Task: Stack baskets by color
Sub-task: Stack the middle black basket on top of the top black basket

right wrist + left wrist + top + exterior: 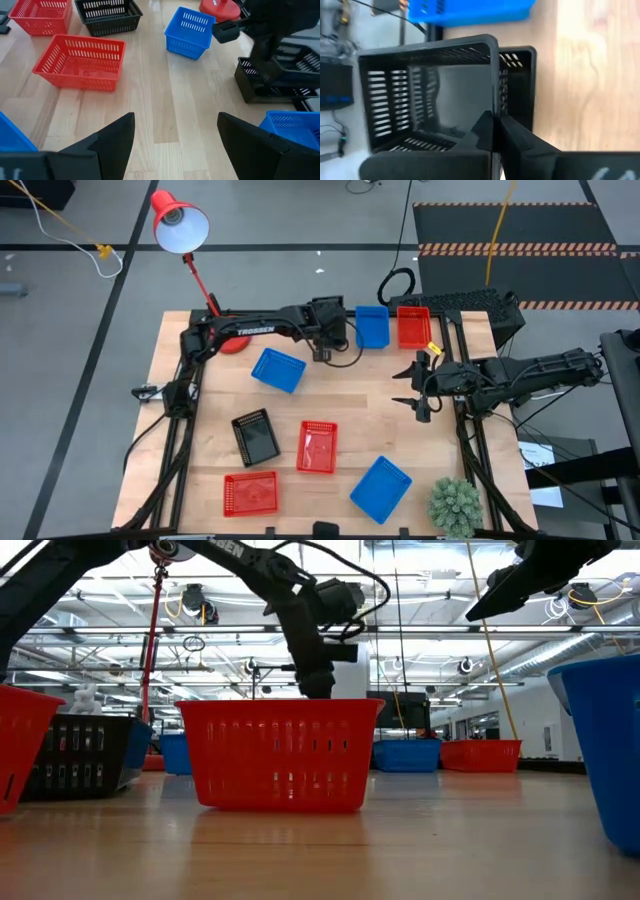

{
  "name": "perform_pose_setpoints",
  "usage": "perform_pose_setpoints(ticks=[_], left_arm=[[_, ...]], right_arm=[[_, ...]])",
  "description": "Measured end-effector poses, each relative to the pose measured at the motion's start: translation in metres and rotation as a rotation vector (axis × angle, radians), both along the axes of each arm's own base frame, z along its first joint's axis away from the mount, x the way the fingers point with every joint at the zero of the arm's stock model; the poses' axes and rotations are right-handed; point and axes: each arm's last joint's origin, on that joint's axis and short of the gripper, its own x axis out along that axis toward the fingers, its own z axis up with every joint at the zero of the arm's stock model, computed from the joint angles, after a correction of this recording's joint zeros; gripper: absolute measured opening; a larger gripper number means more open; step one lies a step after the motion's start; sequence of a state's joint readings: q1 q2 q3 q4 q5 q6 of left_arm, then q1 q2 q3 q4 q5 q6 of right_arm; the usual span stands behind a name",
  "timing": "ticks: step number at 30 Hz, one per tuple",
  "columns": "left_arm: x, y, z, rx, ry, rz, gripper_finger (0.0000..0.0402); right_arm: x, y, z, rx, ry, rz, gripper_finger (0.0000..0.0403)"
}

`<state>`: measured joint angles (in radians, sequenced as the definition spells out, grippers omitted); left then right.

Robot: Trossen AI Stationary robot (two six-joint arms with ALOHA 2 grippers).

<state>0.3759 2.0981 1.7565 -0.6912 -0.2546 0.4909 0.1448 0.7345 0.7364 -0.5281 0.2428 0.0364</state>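
Your left gripper (495, 131) is pinched on the wall of a black basket (427, 95) at the bench's far edge, above another black one beside the blue basket (371, 326). It looks light, stiff and thin-walled, so the rim is your hold. Your right gripper (175, 131) hangs spread near the right edge.

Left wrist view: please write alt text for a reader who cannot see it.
The left gripper is shut on the wall of a black basket, which sits partly over a second black basket. A blue basket lies beyond them on the wooden table.
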Motion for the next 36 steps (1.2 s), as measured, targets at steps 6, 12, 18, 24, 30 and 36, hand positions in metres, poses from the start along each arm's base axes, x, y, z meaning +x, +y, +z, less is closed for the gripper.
perform_pose_setpoints(ticks=[6, 12, 18, 24, 30, 36], left_arm=[[0.003, 0.001, -0.003, 0.003, -0.015, -0.002, 0.0027], [0.004, 0.002, -0.003, 0.008, -0.022, -0.004, 0.0036], [0.004, 0.001, -0.007, -0.066, -0.049, -0.049, 0.0037], [0.001, 0.0, -0.024, -0.068, -0.047, -0.048, 0.0062], [0.0, -0.001, -0.028, -0.063, -0.048, -0.025, 0.01], [-0.001, 0.0, -0.026, -0.049, -0.057, 0.011, 0.0136]], right_arm=[[0.0, 0.0, 0.0, 0.003, 0.0, -0.001, 0.0276], [0.0, 0.0, 0.0, 0.003, 0.0, 0.0, 0.0276], [0.0, 0.0, 0.0, 0.003, 0.0, 0.001, 0.0276], [0.0, 0.0, 0.0, 0.005, 0.0, 0.0, 0.0276], [0.0, 0.0, 0.0, 0.005, 0.0, 0.0, 0.0276], [0.0, 0.0, 0.0, 0.005, 0.0, 0.0, 0.0276]])
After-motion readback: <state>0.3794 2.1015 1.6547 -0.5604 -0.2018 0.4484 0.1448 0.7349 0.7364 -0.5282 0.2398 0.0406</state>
